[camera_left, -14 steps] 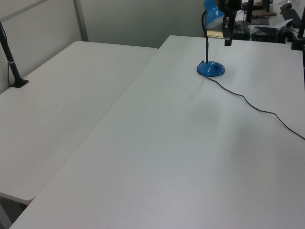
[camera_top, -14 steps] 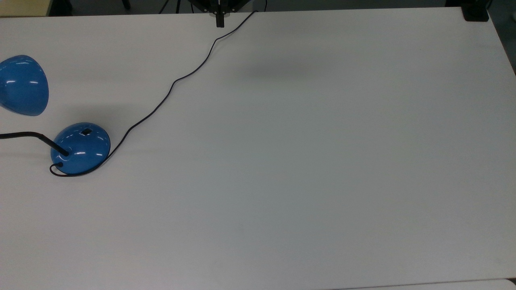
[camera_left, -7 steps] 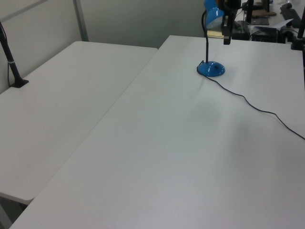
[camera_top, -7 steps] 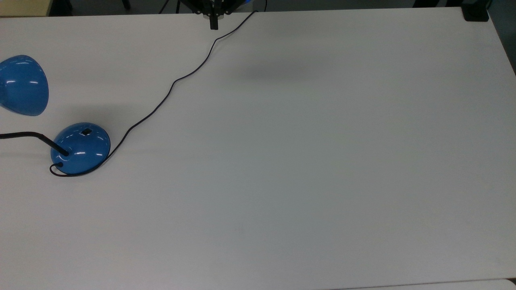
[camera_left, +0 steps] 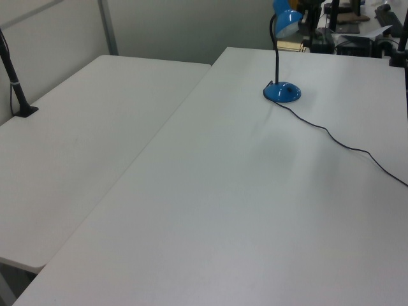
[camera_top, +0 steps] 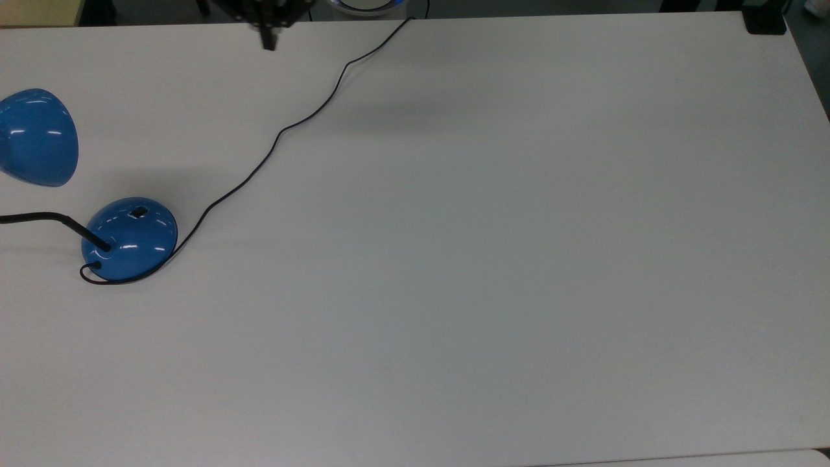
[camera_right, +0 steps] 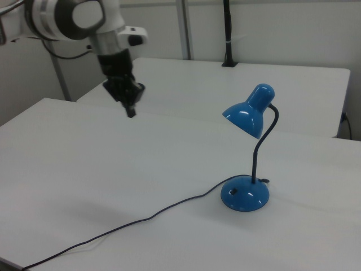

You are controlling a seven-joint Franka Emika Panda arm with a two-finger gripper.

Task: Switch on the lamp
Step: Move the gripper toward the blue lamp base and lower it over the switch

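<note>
Partly cut off, lamp (camera_top: pixel 130 239) neck leaves top view's left edge.

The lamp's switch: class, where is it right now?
In the top view, the switch sits on the upper part of the lamp base, at the table's left, opposite the neck.

Gripper (camera_top: pixel 267 43) has shifted along the far table (camera_top: pixel 493 214) edge toward the top view's left: from beside the spot where the lamp (camera_top: pixel 130 239) cord leaves the table to well left of it, nearer the lamp's side. In the left view, it no longer hangs just right of the lamp shade.
</note>
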